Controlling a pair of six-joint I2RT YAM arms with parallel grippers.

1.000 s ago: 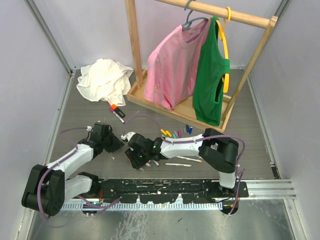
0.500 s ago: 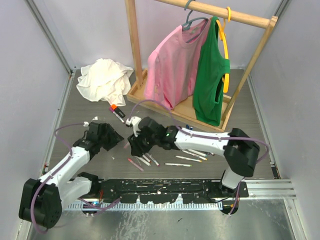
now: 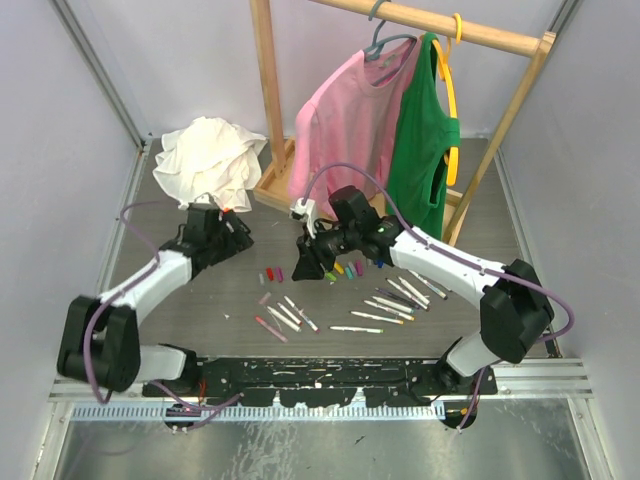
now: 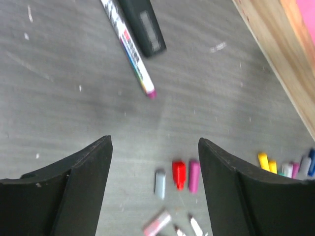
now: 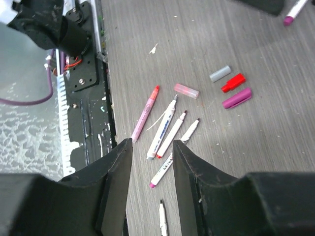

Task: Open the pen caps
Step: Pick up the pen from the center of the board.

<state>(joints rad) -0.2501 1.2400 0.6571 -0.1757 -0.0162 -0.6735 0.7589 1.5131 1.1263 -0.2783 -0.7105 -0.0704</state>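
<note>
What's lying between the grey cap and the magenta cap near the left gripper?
A red cap lies between the grey cap and the magenta cap, all three side by side. The left wrist view shows it clearly.

Even, diffuse overhead light leaves the grey wood-grain tabletop (image 3: pixel 510 230) bright with only short, soft shadows, while on that tabletop the left wrist view blurs the white printed marker pen (image 4: pixel 130 49) and small coloured plastic caps (image 4: pixel 178 174), and the right wrist view is sharper.
</note>
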